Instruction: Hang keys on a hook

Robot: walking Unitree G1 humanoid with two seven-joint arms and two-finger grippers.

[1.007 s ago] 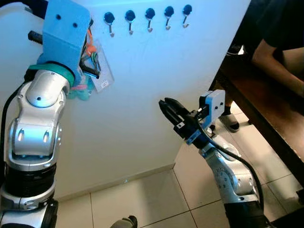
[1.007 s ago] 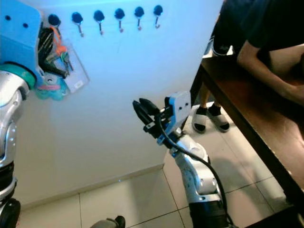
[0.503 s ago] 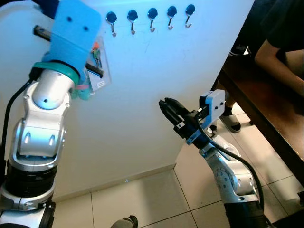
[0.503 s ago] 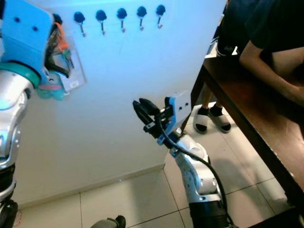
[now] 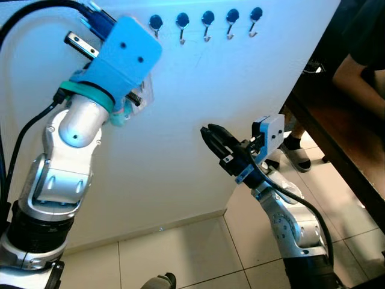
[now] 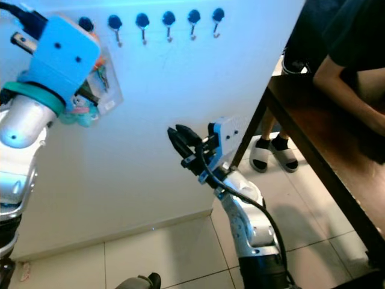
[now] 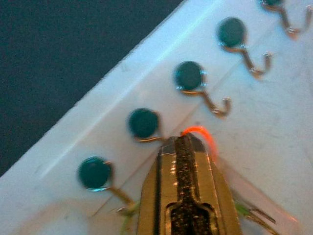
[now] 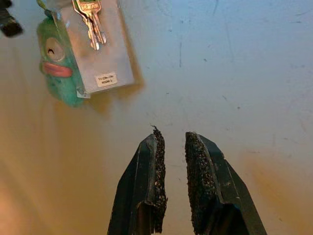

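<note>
You have a white wall with dark round-headed hooks on brassy stems. The keys are silvery, on an orange ring, with a clear tag and a teal figure — pink lips. Both claws — left claw, right claw — are black, under light blue mounts.

Head views: bright, with a cold blue cast over the white wall; edges sharp, slight fisheye bend at the margins. Floor tiles unevenly lit, faint sheen. Left wrist view: dim, soft, hooks blurred, upper corner black. Right wrist view: warm yellowish light, crisp focus, soft shadow beside the key tag.
</note>
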